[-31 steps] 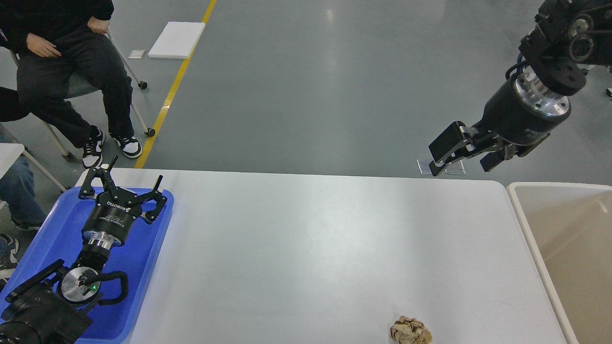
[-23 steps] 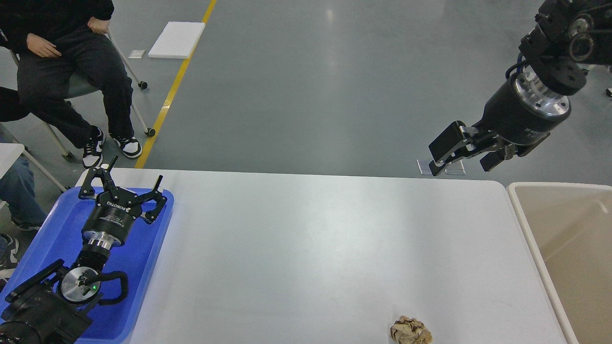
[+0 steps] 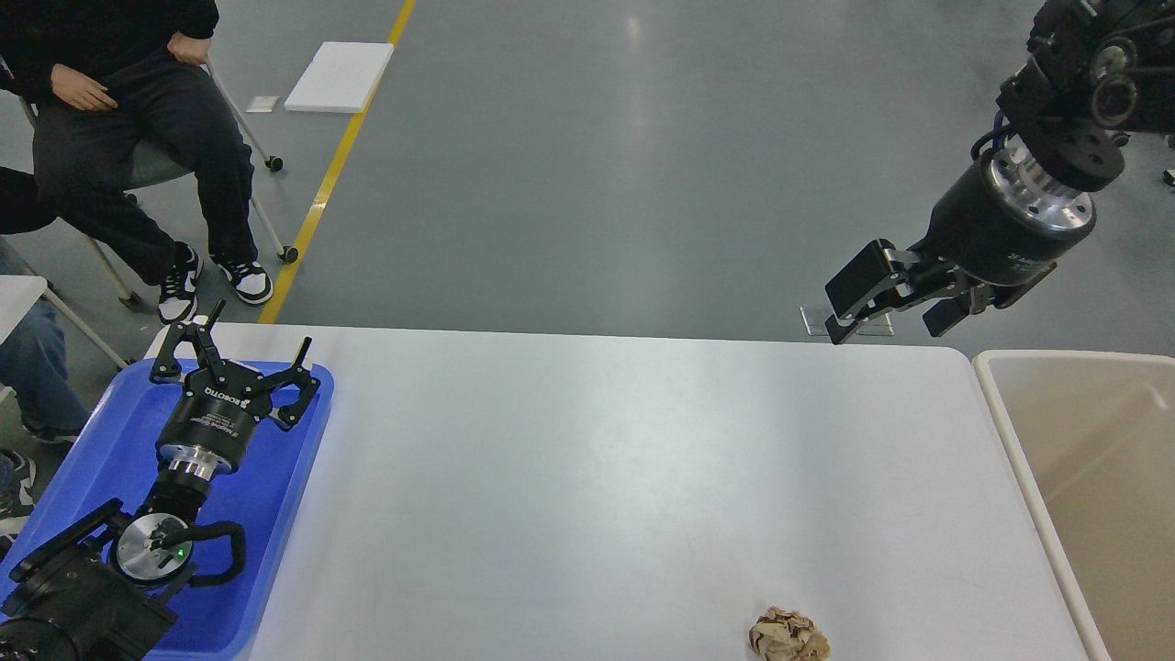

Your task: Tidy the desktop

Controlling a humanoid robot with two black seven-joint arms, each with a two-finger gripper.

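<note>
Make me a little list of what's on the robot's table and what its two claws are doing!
desktop: white, mostly bare
crumpled paper ball: brownish, on the desktop near the front edge, toward the right
blue tray: at the desktop's left end
beige bin: just past the desktop's right end; nothing visible in the part shown
left claw: open, holding nothing, over the blue tray
right claw: open, holding nothing, up in the air above the far right corner
paper ball and claws: apart, neither claw touches it
</note>
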